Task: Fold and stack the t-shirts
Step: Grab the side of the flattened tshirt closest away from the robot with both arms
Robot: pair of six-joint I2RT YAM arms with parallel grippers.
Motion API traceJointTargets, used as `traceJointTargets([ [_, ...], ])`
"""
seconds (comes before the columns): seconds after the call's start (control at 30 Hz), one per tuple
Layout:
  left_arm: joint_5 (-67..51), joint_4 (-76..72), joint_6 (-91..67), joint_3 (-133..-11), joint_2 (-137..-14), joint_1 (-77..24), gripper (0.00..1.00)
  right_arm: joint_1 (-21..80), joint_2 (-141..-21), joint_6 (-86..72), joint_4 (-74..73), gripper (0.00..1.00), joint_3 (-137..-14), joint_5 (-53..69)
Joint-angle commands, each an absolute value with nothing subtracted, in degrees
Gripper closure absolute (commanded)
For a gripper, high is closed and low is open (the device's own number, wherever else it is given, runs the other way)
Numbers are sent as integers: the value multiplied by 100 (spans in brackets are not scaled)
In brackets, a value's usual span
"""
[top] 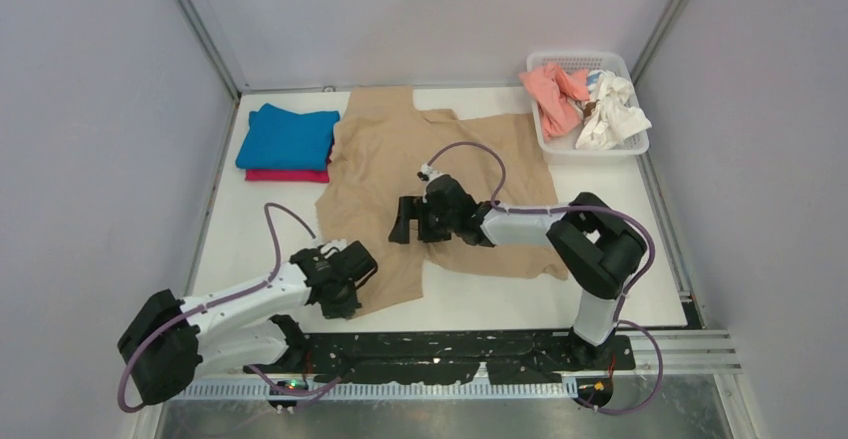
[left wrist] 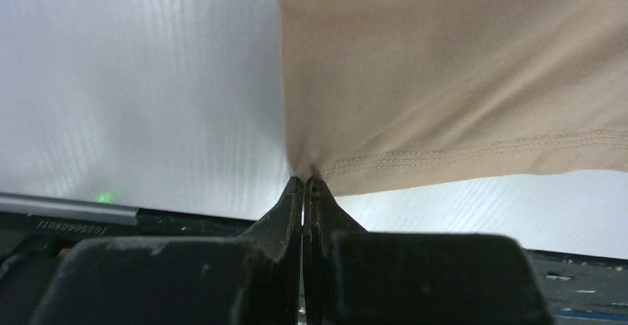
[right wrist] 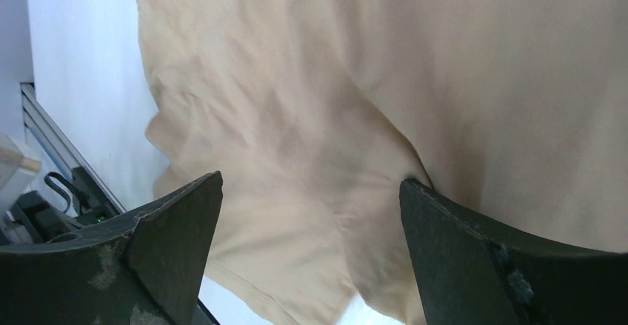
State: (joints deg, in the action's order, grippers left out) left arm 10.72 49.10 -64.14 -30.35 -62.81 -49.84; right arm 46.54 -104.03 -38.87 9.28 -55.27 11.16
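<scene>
Faint upside-down printed code, perhaps a digit string, on the black base plate (left wrist: 74, 226), not legible.

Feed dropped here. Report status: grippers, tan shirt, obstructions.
Left gripper shut on tan shirt, near hem corner. Right gripper open, over shirt's middle. Folded blue shirt close beside it, far left.

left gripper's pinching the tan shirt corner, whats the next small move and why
Probably pull the left gripper to the left, drawing the hem corner of the tan t-shirt outward along the table to spread it. Its jaws are shut on that corner, while the right gripper hangs open above the cloth, holding nothing, so the spreading likely starts there.
</scene>
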Motion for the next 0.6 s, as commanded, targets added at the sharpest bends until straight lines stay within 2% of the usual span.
traceJointTargets([
  [0.0,1186,6087,-6563,-3039,-5827,-4992,100,4768,-9858,-3445,121,5,-5426,760],
  [0.2,2049,6942,-6821,-3366,-5442,-4986,100,4733,-8701,-3246,-545,5,-5133,143],
  [0.3,2445,7313,-7114,-3427,-5382,-4983,100,4462,-8045,-3608,-1354,5,-4764,-389],
  [0.47,2387,7060,-7154,-3256,-5249,-4983,100,3142,-6236,-4006,-2495,5,-3617,-1437],
  [0.57,2202,6850,-7024,-3168,-5134,-4983,100,2195,-5191,-4235,-3645,5,-3398,-2105],
])
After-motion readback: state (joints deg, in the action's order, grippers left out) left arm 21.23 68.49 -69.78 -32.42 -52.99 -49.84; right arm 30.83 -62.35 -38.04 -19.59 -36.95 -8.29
